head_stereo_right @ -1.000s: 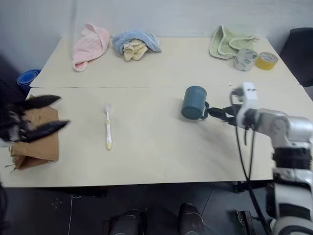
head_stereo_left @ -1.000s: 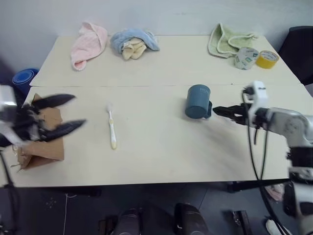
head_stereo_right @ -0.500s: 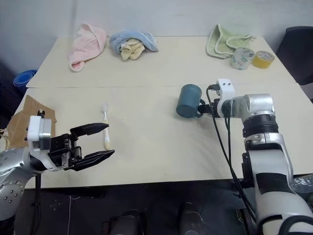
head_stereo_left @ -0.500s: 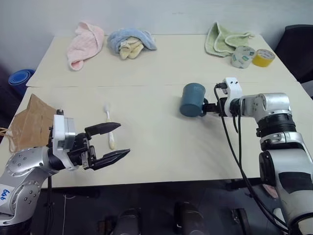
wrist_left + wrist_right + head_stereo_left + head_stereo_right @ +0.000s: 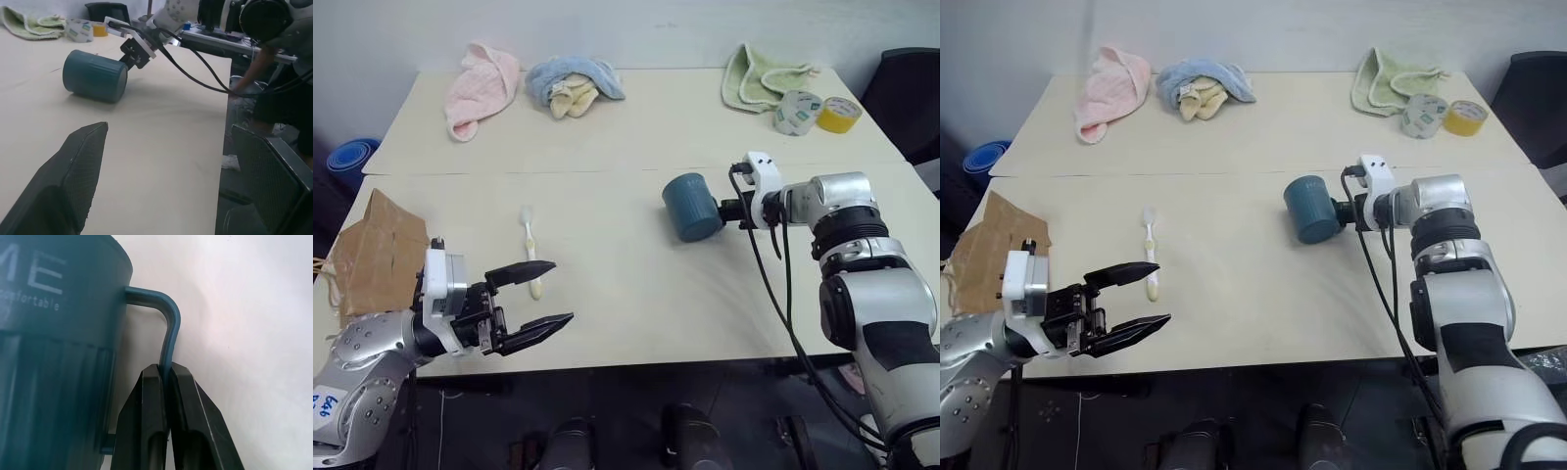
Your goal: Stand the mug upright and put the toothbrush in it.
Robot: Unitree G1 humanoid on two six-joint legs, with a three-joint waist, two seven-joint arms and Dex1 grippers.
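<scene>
The dark slate-blue mug (image 5: pixel 689 208) lies on its side near the middle of the near table. My right gripper (image 5: pixel 731 209) is shut on the mug's thin handle (image 5: pixel 171 328), its fingers (image 5: pixel 146 406) pinching the handle from both sides. The pale cream toothbrush (image 5: pixel 530 262) lies flat to the left, bristle head away from me. My left gripper (image 5: pixel 560 291) hovers open near the front edge, at the toothbrush's handle end, holding nothing. In the left wrist view the mug (image 5: pixel 95 76) lies beyond the open fingers (image 5: pixel 73 181).
A brown paper bag (image 5: pixel 374 257) lies at the front left. On the far table are a pink towel (image 5: pixel 482 84), a blue and yellow cloth (image 5: pixel 573 82), a green cloth (image 5: pixel 759 74), a grey tape roll (image 5: pixel 798 112) and a yellow one (image 5: pixel 840 114). A person (image 5: pixel 274 73) stands past the table's front edge.
My right gripper closed on the mug's handle and the mug shifted a little left. My left arm sank and moved right to the toothbrush's handle end, staying open.
</scene>
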